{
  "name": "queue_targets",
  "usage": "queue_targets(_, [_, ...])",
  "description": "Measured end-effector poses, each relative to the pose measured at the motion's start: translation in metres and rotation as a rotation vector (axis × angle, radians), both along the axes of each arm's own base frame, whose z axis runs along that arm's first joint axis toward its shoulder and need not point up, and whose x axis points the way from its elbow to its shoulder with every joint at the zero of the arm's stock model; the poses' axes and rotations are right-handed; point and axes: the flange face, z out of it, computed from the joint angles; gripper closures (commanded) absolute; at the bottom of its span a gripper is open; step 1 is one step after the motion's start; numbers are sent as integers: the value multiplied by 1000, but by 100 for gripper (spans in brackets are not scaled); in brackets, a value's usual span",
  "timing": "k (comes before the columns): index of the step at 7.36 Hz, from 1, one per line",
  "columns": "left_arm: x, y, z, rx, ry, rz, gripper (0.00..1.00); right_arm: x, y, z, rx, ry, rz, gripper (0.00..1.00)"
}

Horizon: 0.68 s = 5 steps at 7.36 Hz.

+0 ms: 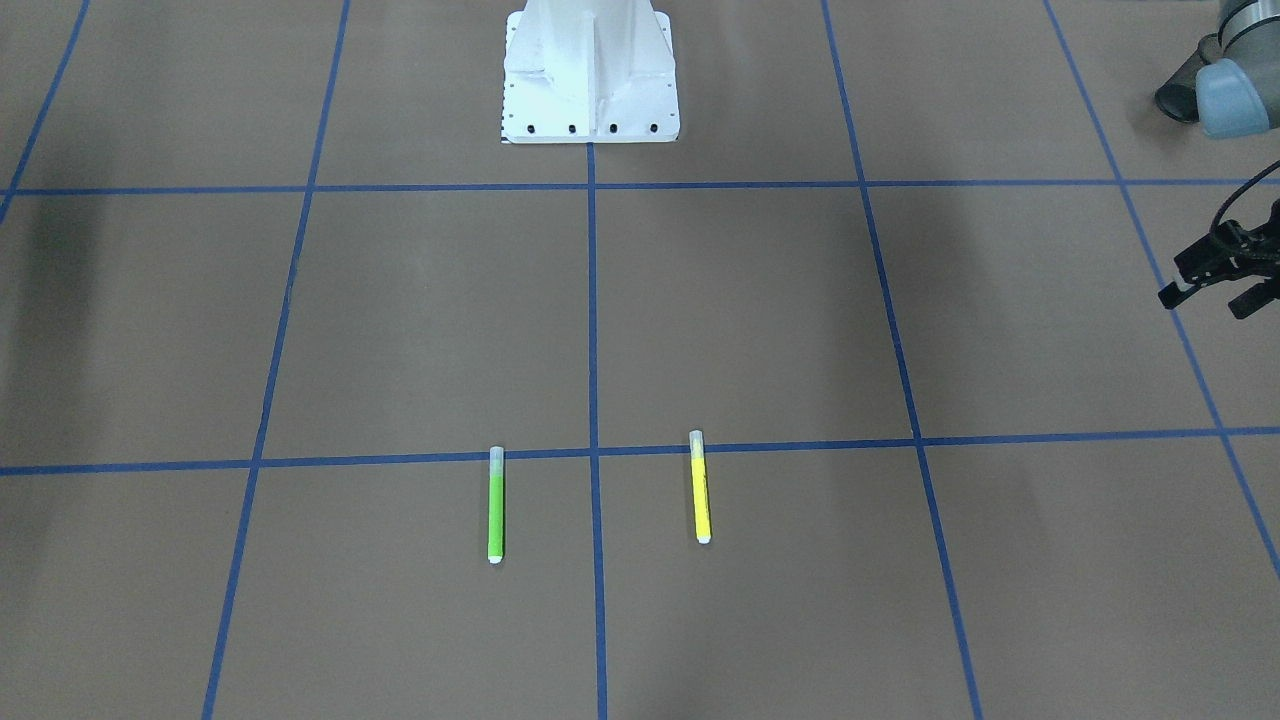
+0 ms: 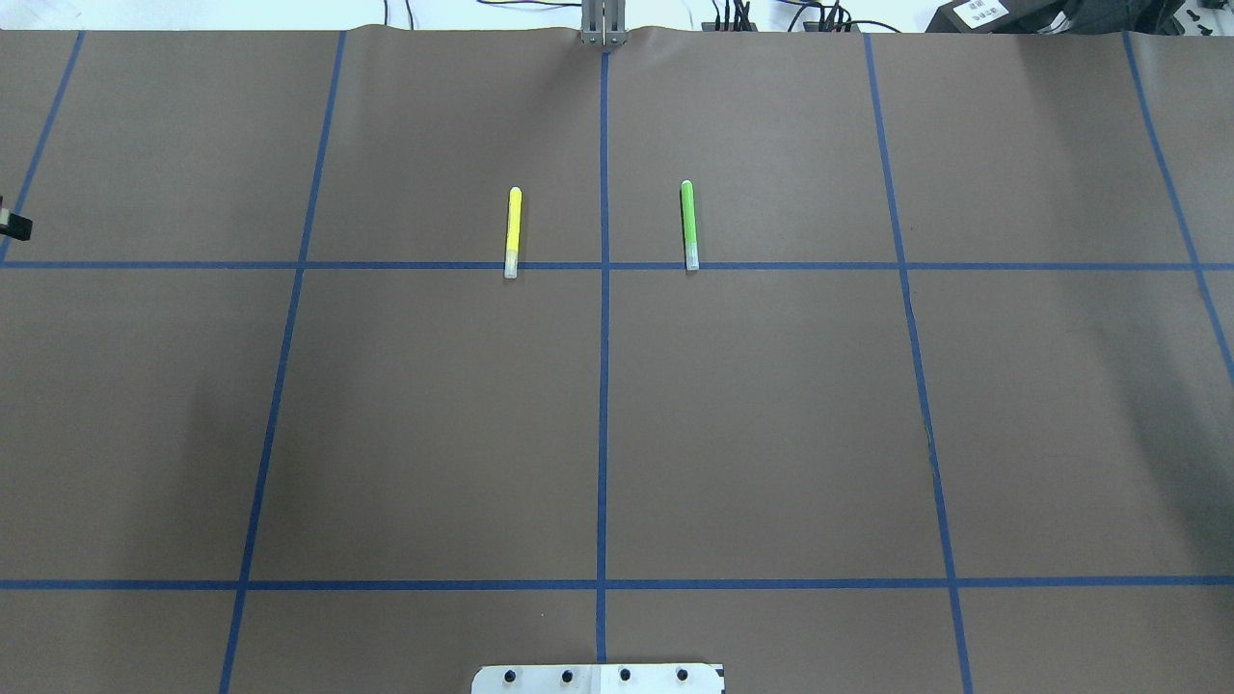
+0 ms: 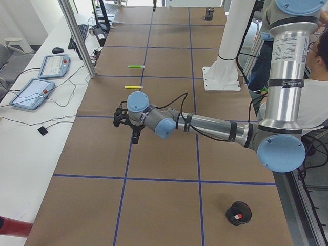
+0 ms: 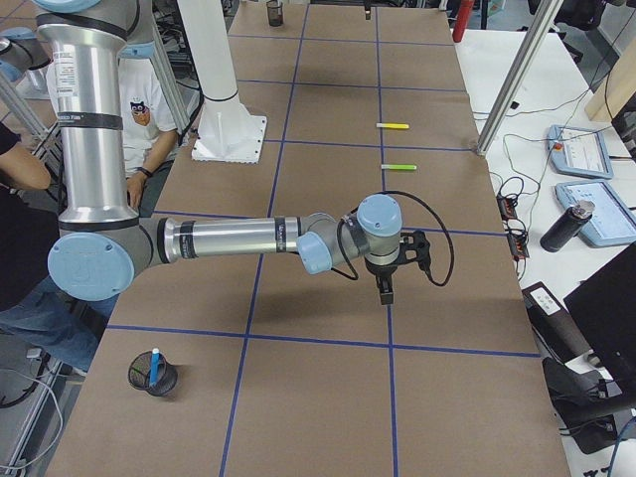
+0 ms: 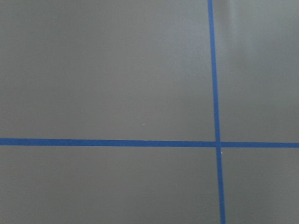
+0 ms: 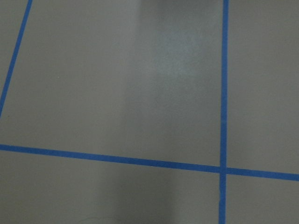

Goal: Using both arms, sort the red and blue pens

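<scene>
The red pen [image 3: 236,217] stands in a black cup [image 3: 239,212] at the near end of the table in the exterior left view. In the exterior right view the blue pen [image 4: 155,364] stands in a black mesh cup [image 4: 152,378] at that end. My left gripper [image 1: 1210,297] hovers over bare mat at the table's side, fingers apart and empty; its tip [image 2: 13,225] just shows in the overhead view. My right gripper [image 4: 386,286] shows in the exterior right view and at the top edge of the exterior left view, low over the mat; I cannot tell its state. Both wrist views hold only mat and tape lines.
A green marker [image 2: 688,225] and a yellow marker [image 2: 513,231] lie parallel at mid-table, one each side of the centre tape line. The white robot base [image 1: 590,75] stands at the table's edge. People sit beside the base [image 4: 139,119]. Tablets [image 3: 31,92] lie on the side bench.
</scene>
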Motion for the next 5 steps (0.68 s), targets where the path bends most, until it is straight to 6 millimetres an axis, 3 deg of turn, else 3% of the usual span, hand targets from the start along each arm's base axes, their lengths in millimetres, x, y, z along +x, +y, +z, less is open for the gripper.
queue_targets(2, [-23,-2,22,36,-129,57,1,2,-5,3,-12,36,-91,0])
queue_targets(5, [-38,6,52,27,-267,133,1,5,-4,-2,-13,49,-122,0])
